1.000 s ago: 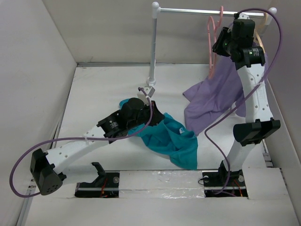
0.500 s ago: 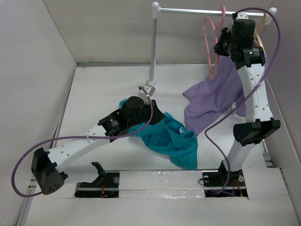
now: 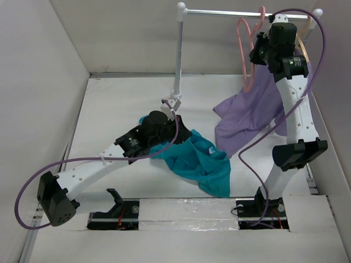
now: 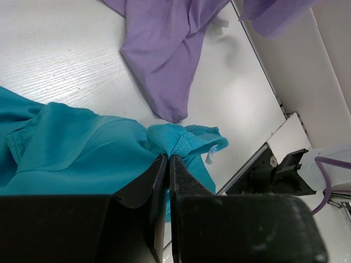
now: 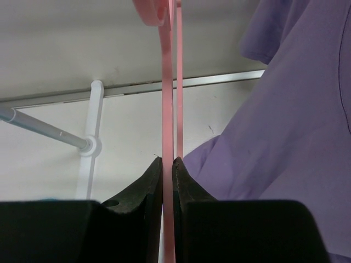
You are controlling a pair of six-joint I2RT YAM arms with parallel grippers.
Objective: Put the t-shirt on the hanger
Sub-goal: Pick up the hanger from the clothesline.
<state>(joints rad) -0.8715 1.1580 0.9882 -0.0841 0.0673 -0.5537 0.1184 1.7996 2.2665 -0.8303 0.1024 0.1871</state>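
moved: hanger (image 3: 243, 49) frame has turned on the rail (image 3: 230, 12) since a second ago; right jaws have narrowed onto it; left arm and teal cloth much as before
right gripper (image 3: 255, 53): raised far right by the rail, jaws nearly closed, pinching a thin pink bar of the hanger (image 5: 167, 82); in the wrist view the bar runs straight between the fingertips (image 5: 168, 161), both pads against it
hanger: hook over the rail's right part, frame hanging tilted, just left of the right wrist
left gripper (image 3: 181, 134): well above mid table, jaws fully closed (image 4: 167, 158), holding a bunched fold of the t-shirt (image 4: 82, 153)
t-shirt (image 3: 203, 164): teal, crumpled on the table (image 3: 120, 104), centre near side, spreading right and near from the left gripper; well apart from the hanger
purple t-shirt (image 3: 247, 109): hangs at far right behind the right arm, lower part lying on the table, right of and beyond the teal one (image 4: 164, 49)
post (image 3: 178, 49): white, upright, far centre, carries the rail's left end
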